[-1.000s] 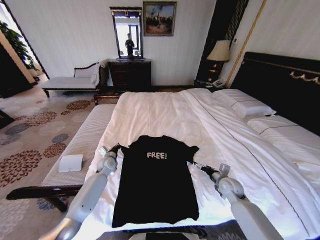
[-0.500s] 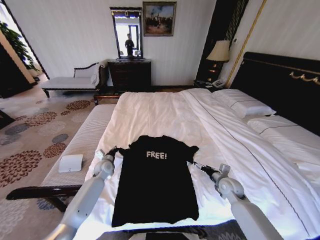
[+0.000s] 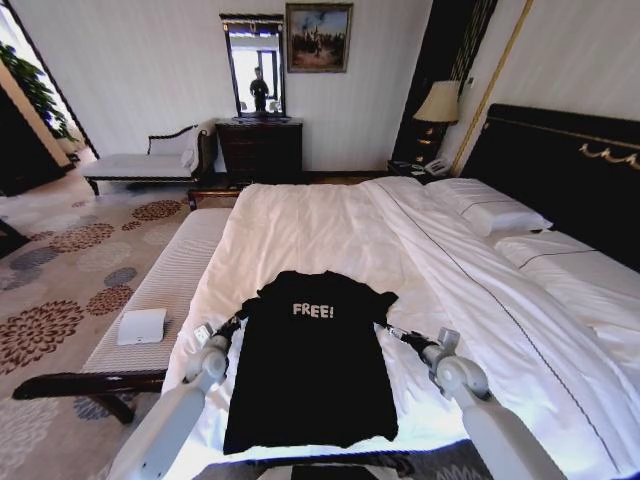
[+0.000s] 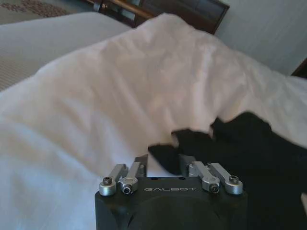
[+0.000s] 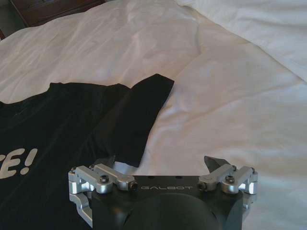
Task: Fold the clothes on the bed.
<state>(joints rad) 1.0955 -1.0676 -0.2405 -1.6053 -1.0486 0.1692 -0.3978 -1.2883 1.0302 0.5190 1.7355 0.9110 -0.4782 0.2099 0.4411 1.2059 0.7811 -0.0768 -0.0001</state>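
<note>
Left gripper [image 4: 165,165] opening at 1 sleeve of the T-shirt [image 3: 310,360] lying flat on the bed [image 3: 330,215], right gripper [image 5: 160,165] spread beside the other; risk: catching duvet [image 4: 96,96] along.

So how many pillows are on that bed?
2 that I can see. One pillow lies by the dark headboard, farther from the robot; a second pillow lies nearer, beside it. More could be hidden past the picture's right edge.
</note>
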